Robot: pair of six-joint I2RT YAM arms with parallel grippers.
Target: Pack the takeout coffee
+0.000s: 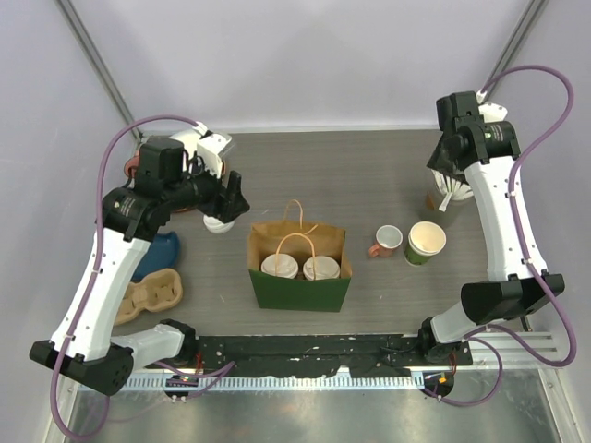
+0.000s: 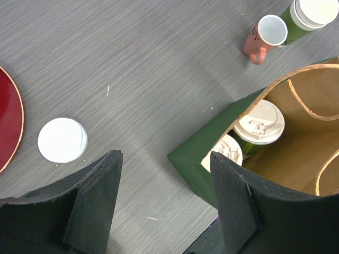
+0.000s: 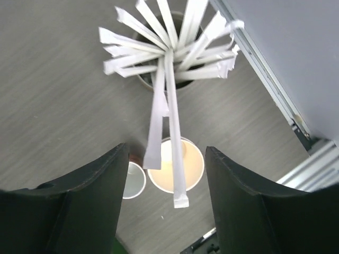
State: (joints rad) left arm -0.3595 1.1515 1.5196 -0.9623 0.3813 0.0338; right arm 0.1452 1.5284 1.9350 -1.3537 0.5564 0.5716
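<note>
The takeout coffee is two green cups with white lids, standing side by side inside an open brown-and-green paper bag. In the left wrist view the same lidded cups show in the bag. My left gripper hangs open left of the bag, near a stack of white lids, with nothing in it. My right gripper is open at the back right above a holder of wrapped straws. Two straws stick out between its jaws, touching neither.
A small pink mug and a lidless green cup stand right of the bag. A blue object and a cardboard cup carrier lie at the left. A red plate is beside the lids.
</note>
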